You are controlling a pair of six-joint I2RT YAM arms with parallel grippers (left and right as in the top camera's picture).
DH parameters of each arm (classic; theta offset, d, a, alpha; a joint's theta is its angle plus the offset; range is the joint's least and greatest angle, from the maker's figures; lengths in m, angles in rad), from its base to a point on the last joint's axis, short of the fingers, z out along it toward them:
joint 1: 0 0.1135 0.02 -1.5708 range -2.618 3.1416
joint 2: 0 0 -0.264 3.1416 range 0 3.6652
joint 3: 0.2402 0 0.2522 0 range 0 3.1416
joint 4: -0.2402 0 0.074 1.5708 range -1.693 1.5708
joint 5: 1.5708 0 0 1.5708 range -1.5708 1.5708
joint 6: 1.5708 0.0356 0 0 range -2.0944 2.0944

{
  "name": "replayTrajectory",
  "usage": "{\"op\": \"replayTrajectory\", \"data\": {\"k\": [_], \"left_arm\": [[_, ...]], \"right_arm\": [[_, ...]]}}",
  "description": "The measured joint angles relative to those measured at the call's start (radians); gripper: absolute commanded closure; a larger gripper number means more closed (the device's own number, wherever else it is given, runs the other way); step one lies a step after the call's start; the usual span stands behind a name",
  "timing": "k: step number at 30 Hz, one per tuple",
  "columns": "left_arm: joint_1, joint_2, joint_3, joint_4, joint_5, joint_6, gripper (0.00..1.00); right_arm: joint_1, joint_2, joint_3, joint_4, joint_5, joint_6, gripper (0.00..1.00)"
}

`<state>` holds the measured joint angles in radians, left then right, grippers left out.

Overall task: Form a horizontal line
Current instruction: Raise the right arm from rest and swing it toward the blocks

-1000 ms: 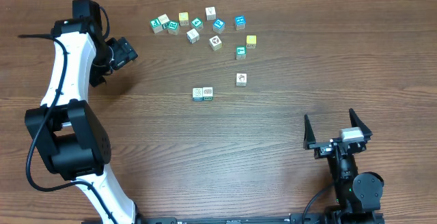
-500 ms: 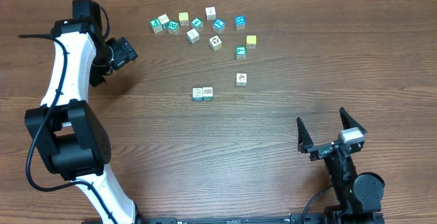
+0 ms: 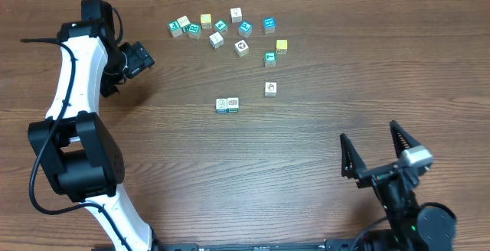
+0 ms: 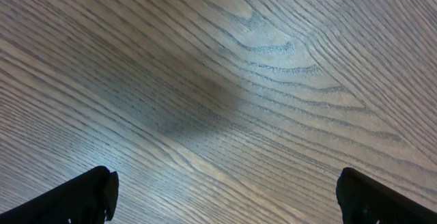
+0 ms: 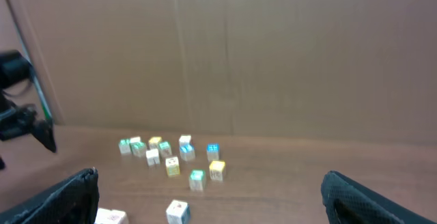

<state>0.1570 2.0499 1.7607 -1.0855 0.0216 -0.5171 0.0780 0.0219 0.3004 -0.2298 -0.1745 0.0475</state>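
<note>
Two white-faced cubes with teal sides touch side by side as a short row at mid-table; this row shows at the bottom left of the right wrist view. A single white cube lies apart, to the row's right. My right gripper hovers open and empty near the front right, well short of the cubes. My left gripper is open over bare wood at the far left, nothing between its fingers.
Several loose cubes, white, teal and yellow, lie scattered along the table's far side. A cardboard wall stands behind the table. The left arm's white link runs down the left side.
The right arm has shifted: its wrist has risen and moved slightly right, jaws still wide. The left arm and all cubes have stayed put.
</note>
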Motion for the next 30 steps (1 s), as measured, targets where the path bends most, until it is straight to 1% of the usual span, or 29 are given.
{"op": "replayTrajectory", "data": {"k": [6, 12, 17, 26, 30], "left_arm": [[0.0, 0.0, 0.0, 0.0, 0.0, 0.0, 0.0], [0.0, 0.0, 0.0, 0.0, 0.0, 0.0, 0.0], [0.0, 0.0, 0.0, 0.0, 0.0, 0.0, 0.0], [0.0, 0.0, 0.0, 0.0, 0.0, 0.0, 0.0], [0.0, 0.0, 0.0, 0.0, 0.0, 0.0, 0.0]], "right_arm": [[0.0, 0.089, 0.19, -0.111, -0.002, 0.002, 0.0], [0.0, 0.275, 0.394, -0.25, -0.013, 0.005, 0.0], [0.0, 0.477, 0.571, -0.395, -0.036, 0.005, 0.0], [0.0, 0.931, 0.959, -0.821, -0.047, -0.011, 0.0], [0.0, 1.093, 1.043, -0.888, -0.048, -0.014, 0.0]]}}
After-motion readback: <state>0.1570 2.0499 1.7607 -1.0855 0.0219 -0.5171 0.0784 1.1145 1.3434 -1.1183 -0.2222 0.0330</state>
